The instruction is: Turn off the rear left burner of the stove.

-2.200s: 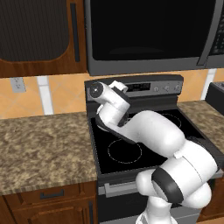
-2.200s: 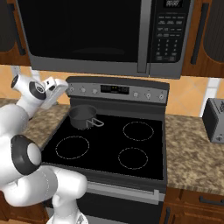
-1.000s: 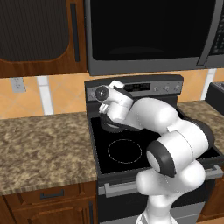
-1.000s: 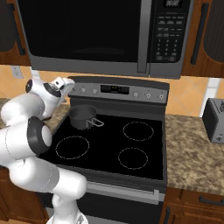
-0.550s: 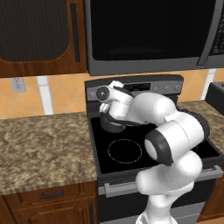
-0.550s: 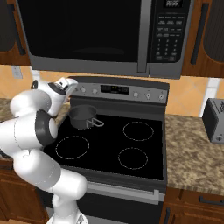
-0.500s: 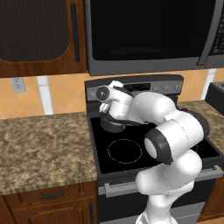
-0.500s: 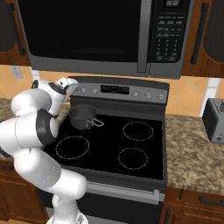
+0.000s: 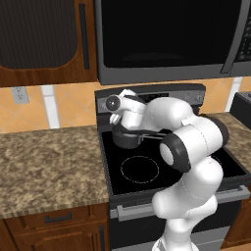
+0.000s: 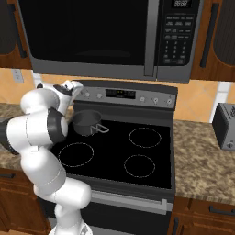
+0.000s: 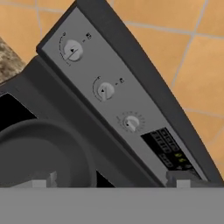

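The gripper [image 10: 77, 85] is held at the left end of the stove [image 10: 124, 151] back panel, just above the small dark saucepan [image 10: 87, 122] that covers the rear left burner — its jaw width cannot be told. Three silver knobs [image 11: 105, 90] are seen close ahead. A black microwave [image 10: 105, 36] hangs above; speckled granite counter [image 9: 49, 166] flanks the range.

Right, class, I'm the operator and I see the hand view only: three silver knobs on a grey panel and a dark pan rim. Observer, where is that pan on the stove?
Observer: The saucepan sits at the rear left of the stove top, over that burner.
Operator: And the end effector?
Observer: The end effector hovers by the left end of the back panel, above the saucepan.
Operator: Anything overhead?
Observer: A black microwave hangs directly above the stove.
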